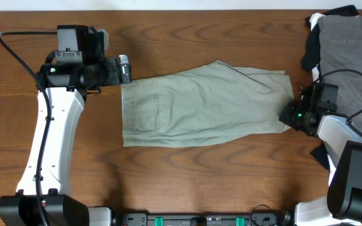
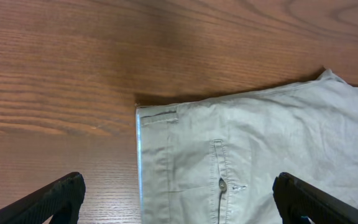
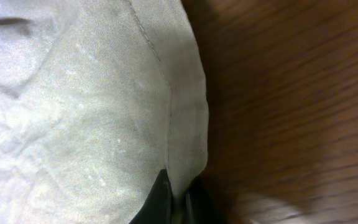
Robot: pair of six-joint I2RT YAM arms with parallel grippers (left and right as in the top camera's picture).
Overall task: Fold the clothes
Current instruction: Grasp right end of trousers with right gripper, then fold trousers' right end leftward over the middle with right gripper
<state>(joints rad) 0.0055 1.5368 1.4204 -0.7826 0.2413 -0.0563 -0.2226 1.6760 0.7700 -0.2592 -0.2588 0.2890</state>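
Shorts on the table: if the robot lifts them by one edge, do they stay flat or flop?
Probably floppy: the shorts lie flat with soft wrinkles, so they should drape from the lifted edge. Likely light: thin cloth, the right gripper pinching just its hem. Pushed, they'd probably bunch rather than slide whole.

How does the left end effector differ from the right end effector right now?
The left end effector stands wide open; the right end effector is shut. The left holds nothing, while the right pinches the edge of the shorts. The left is at the waistband end, the right at the opposite, leg end. Both are at the same khaki garment.
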